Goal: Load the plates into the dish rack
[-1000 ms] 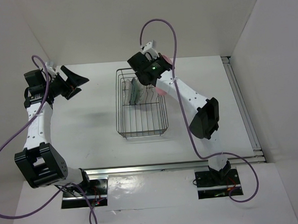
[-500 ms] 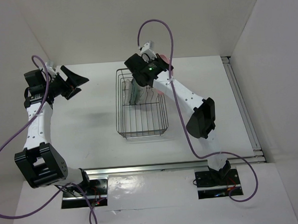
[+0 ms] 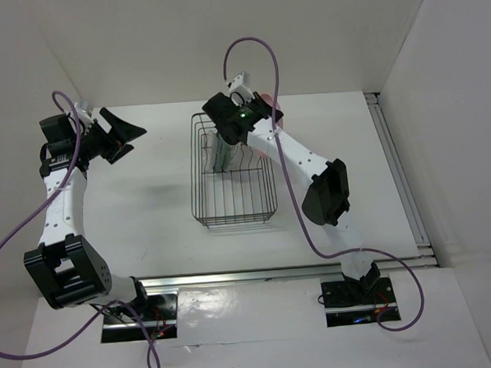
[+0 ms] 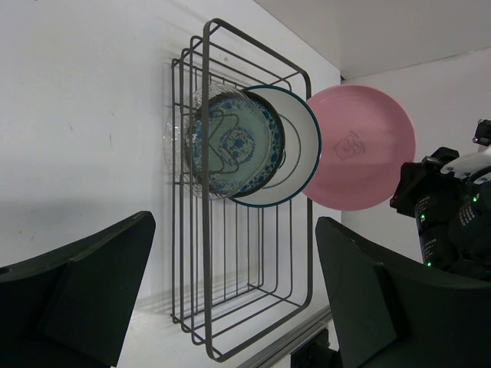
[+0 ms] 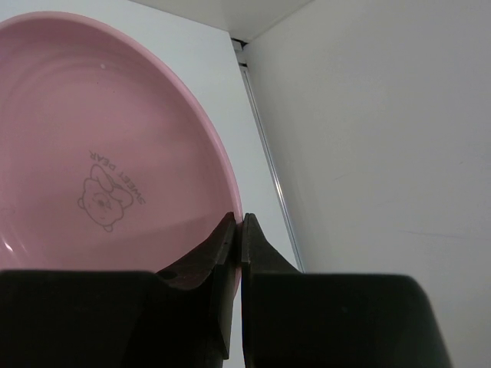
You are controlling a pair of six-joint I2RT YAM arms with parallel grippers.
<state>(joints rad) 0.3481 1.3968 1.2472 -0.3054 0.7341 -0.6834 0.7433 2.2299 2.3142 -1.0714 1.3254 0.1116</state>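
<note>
Dish rack (image 3: 234, 203) on white table (image 3: 148, 207), plain white walls (image 3: 180, 39) around.

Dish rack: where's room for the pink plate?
The dish rack's near half is bare, between the three standing plates and its near rim. Crowded: the far end, where those plates stand and the right gripper holds the pink plate.

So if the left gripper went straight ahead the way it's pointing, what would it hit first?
Probably the near wire side of the dish rack, which the left gripper faces with open jaws. The clear glass plate stands just behind those wires, though depth is unclear.
</note>
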